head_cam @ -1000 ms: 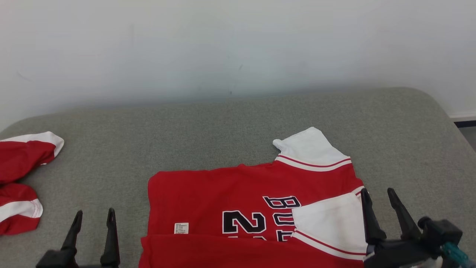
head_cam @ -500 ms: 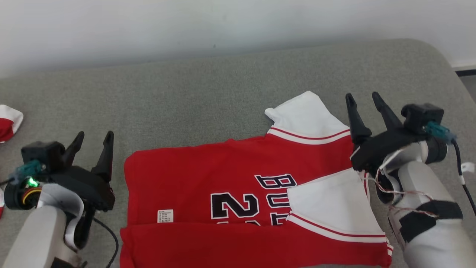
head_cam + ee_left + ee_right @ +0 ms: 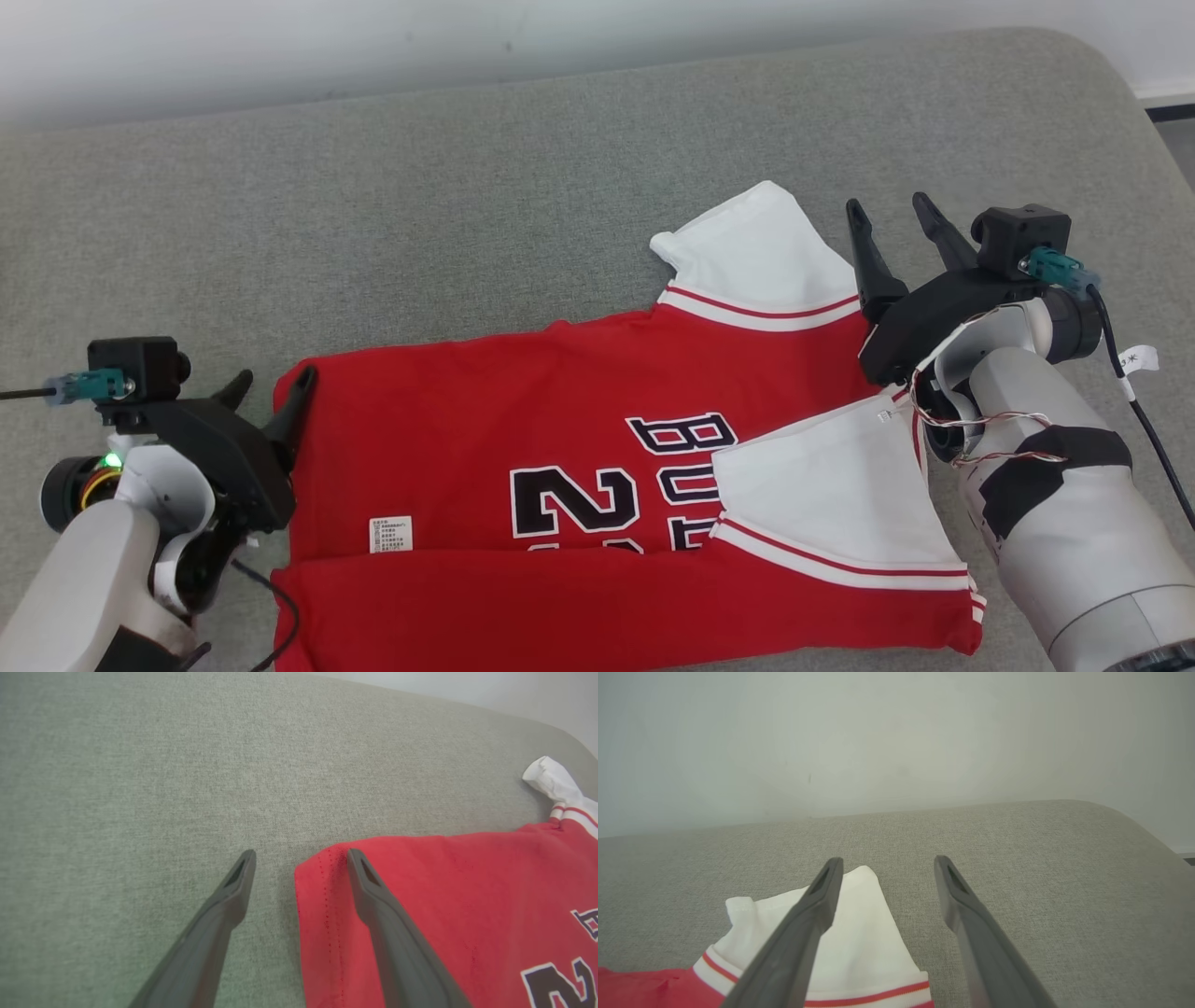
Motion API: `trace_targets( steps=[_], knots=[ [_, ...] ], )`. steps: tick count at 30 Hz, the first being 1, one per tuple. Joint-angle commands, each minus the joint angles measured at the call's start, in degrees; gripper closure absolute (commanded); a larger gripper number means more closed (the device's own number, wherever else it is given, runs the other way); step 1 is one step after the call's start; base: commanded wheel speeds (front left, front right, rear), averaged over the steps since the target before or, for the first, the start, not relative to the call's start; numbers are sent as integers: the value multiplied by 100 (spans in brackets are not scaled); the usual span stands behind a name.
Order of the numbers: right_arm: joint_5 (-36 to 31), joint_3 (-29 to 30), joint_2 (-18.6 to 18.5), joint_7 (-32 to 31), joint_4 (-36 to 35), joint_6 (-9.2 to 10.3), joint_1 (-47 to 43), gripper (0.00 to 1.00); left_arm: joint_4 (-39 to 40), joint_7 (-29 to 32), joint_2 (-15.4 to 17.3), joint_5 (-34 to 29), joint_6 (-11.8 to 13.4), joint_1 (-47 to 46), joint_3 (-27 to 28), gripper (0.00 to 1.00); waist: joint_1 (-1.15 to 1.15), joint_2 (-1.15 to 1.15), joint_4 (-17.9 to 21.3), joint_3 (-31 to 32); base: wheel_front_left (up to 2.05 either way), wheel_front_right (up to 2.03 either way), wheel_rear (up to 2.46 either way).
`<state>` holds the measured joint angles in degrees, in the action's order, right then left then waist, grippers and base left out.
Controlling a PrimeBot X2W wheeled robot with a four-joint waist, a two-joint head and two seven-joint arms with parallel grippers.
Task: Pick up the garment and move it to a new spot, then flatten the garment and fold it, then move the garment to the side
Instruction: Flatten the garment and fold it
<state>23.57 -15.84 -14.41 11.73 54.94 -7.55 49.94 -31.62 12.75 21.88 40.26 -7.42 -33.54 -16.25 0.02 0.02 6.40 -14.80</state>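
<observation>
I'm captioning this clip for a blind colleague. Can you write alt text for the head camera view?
A red jersey with white sleeves and black lettering lies partly folded on a grey cushioned surface. The left gripper, open, is at the jersey's far left corner; the right gripper, open, is beside the far white sleeve.

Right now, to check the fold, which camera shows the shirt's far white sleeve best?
The head view: the whole sleeve shows from above, flat beside the right gripper. The right wrist view has it partly behind a finger; the left wrist view catches it small at the frame's edge.
</observation>
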Motion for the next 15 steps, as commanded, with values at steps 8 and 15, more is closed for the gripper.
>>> trace_targets(
  steps=[8,15],
  knots=[
    [253,-332,19,212,493,14,328,0,85,273,150,360,-6,132,-125,0,-2,-2,-8,-66,0,0,0],
    [406,-698,43,298,706,14,557,0,-150,243,-25,469,37,-91,-79,0,-2,-2,65,-236,0,0,0]
  ],
)
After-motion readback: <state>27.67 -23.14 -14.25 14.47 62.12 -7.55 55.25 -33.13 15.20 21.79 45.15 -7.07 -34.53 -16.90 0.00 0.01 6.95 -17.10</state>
